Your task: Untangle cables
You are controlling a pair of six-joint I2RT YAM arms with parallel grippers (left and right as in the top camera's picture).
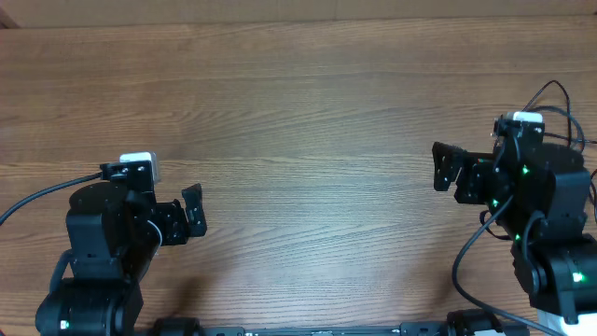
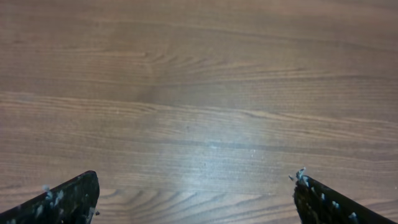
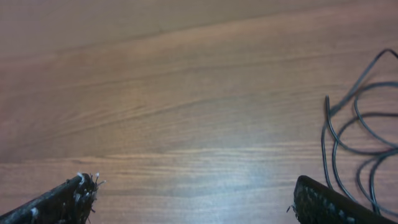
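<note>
Both arms sit low in the overhead view. The left arm (image 1: 93, 233) is hunched in the lower left of the frame, with the left claw (image 1: 194, 213) pointing right toward the middle. The right arm (image 1: 550, 205) is at the right edge, and the right claw (image 1: 446, 170) points left. Both claws are spread wide, nothing between the fingers. In the wrist views only the fingertips (image 2: 68, 199) (image 3: 323, 202) poke in at the bottom corners.
</note>
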